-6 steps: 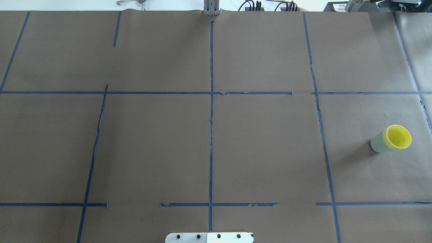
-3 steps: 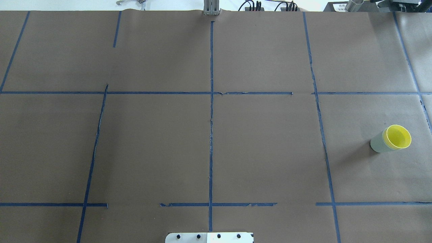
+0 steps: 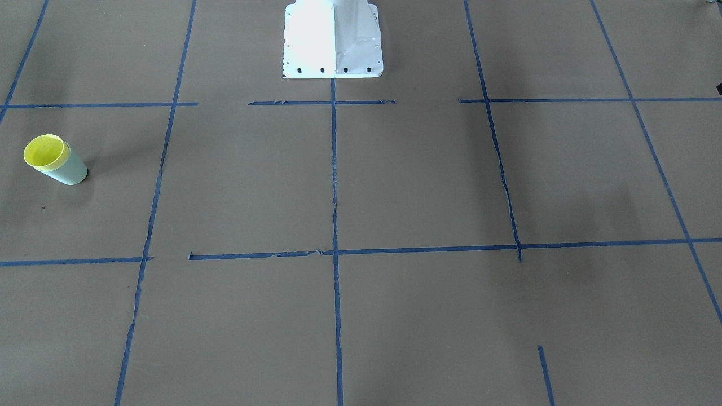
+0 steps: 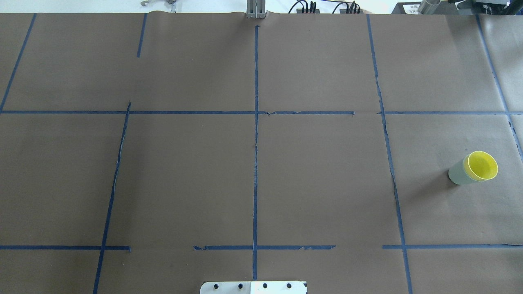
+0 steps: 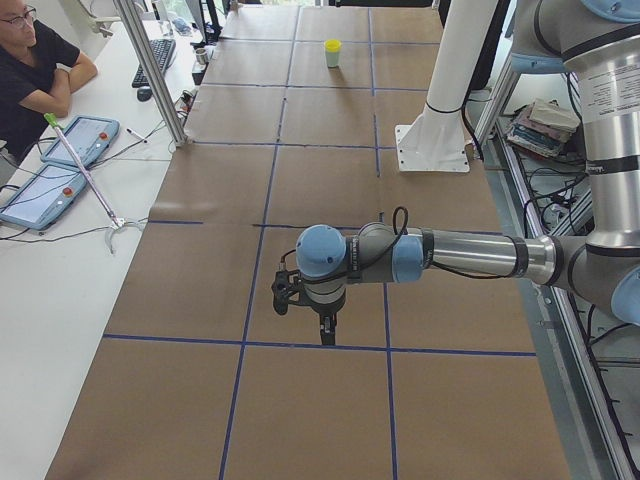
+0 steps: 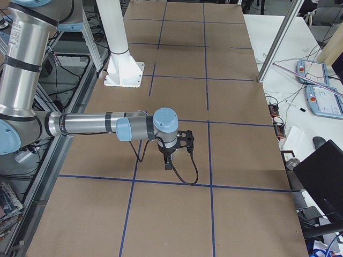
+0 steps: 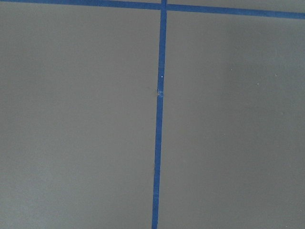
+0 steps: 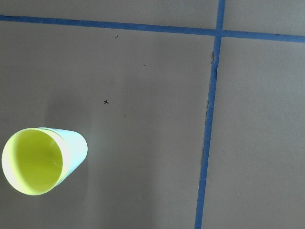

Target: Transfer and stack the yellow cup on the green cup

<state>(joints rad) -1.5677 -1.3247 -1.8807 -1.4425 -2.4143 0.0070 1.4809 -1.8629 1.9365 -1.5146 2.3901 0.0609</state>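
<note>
Change since the prior overhead frames: none that I could log. Both cups sat on the same spot as before.

Item 1, yellow cup [image 4: 483,165]: nested inside the green cup [image 4: 457,174], mouth up, only its rim showing above the green rim. The pair stood upright on the tabletop [image 4: 318,175] close to its right-hand edge. It was about midway between the robot-side edge and the operators' edge, well away from any corner. The right wrist camera looked down on the pair at the lower left of its picture, with a small dark mark [image 8: 106,101] on the paper nearby.

Item 2, left pincer [image 5: 327,330]: visible to me only in the left side view, pointing down near a blue tape line [image 5: 300,343]. It was toward the left-hand end of the tabletop, well apart from the cups. Released or clenched, I could not tell.

Item 3, right pincer [image 6: 168,163]: visible only in the right side view, pointing down above the tabletop. Its state, likewise, I could not tell.

Item 4, white base plate [image 3: 333,39]: bolted at the middle of the robot-side edge.

Item 5, operator [image 5: 30,60]: seated beyond the operators' edge, arms folded, with two tablets [image 5: 85,135] on the white bench beside.
</note>
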